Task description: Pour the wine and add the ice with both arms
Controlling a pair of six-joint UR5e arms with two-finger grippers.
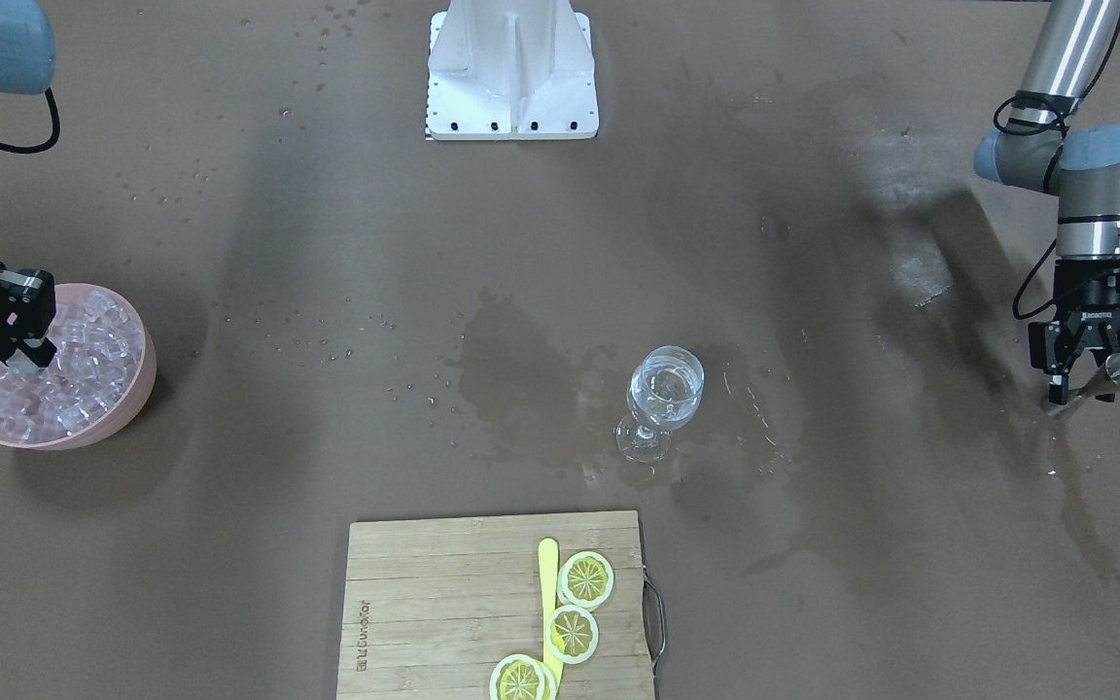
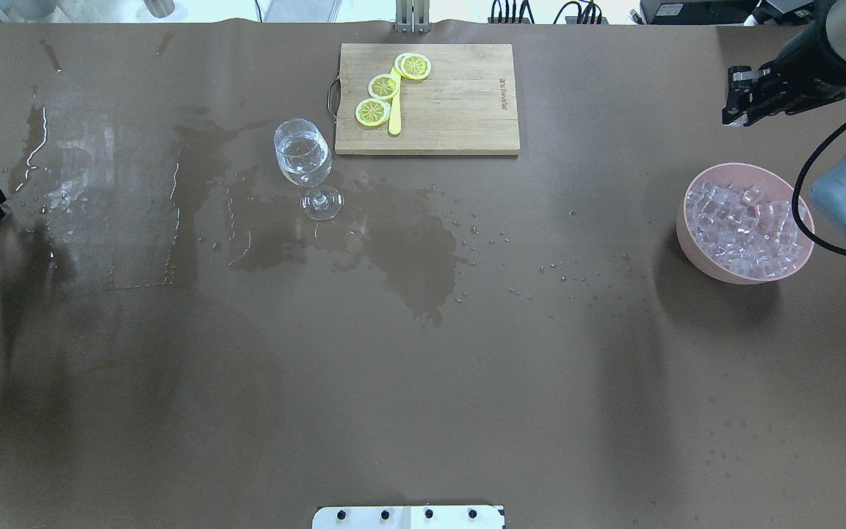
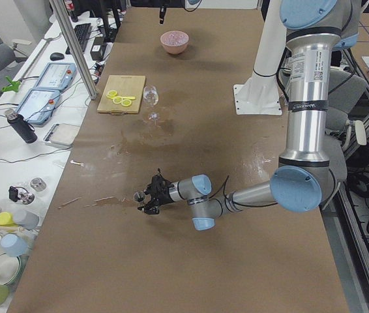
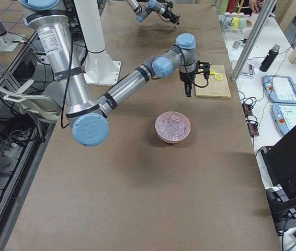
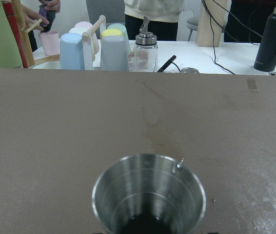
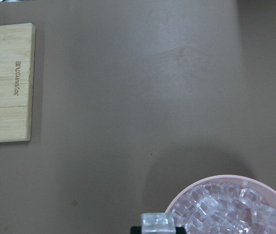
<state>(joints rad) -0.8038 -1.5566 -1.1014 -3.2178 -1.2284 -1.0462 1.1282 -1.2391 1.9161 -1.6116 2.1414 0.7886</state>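
A clear stemmed glass (image 1: 665,389) (image 2: 303,156) stands mid-table with clear wine in its bowl. A pink bowl (image 1: 137,389) (image 2: 717,268) (image 6: 216,181) is full of ice cubes (image 1: 84,360) (image 2: 750,228). My right gripper (image 1: 30,362) (image 2: 735,110) hangs above the bowl's edge, shut on one ice cube (image 6: 157,223). My left gripper (image 1: 1090,374) (image 3: 150,199) is at the table's far left end, low over the table, closing on a steel jigger (image 1: 1109,374) (image 5: 148,195). The jigger looks empty of clear liquid.
A wooden cutting board (image 1: 424,603) (image 2: 460,103) with lemon slices (image 1: 584,579) (image 2: 383,86) and a yellow stick lies just beyond the glass. Wet patches (image 1: 511,389) (image 2: 408,250) spread around the glass. The white base plate (image 1: 511,68) sits at the robot's edge.
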